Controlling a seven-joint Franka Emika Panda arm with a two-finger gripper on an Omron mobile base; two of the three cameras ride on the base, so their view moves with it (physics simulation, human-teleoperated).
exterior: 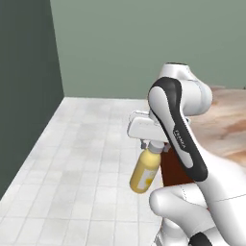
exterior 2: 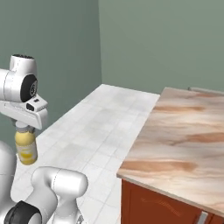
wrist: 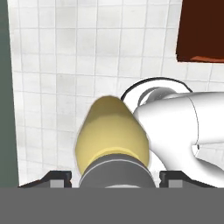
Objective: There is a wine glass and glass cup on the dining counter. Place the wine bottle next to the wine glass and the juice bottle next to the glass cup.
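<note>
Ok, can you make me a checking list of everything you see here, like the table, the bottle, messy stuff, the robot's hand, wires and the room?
Surface: the dining counter has a pink-beige veined marble top on a red-brown wood base; the stretch in view is bare.
Job's things: the juice bottle, yellow, hangs from its top, out over the floor and beside the counter's end, not on the counter.
Clutter: nothing seen.
Grippers: the gripper is shut on the juice bottle near its cap, holding it in the air with its bottom down.
Cables: nothing seen.
Surroundings: pale tiled floor, grey-green walls.
</note>
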